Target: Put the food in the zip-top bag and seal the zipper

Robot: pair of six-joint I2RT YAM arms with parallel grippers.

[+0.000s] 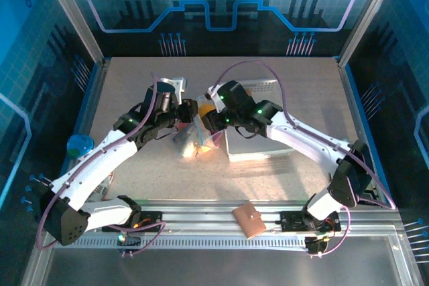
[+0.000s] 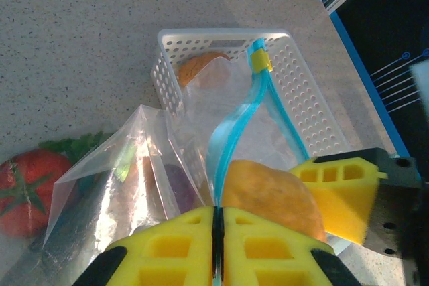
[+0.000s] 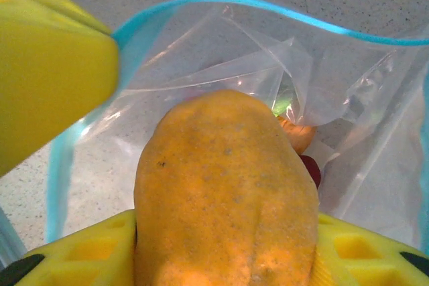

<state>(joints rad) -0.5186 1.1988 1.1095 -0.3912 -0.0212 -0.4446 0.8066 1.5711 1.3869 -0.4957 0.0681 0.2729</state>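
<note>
Above bag [image 2: 107, 185] (arms [image 1: 100, 159] bowed inward): left end effector [image 2: 216, 222] pinches zipper [image 2: 231, 125]; right end effector [image 3: 141, 159] grips orange food [image 3: 228, 185].

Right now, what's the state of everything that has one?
bag: mouth open, some food already inside.
zipper: unsealed, strips parted.
left pincer: shut on the zipper.
right pincer: shut on the potato.
potato: gripped, sitting in the bag's mouth, not released.
basket: upright, one tan piece inside.
wallet: closed, lying on the near rail.
</note>
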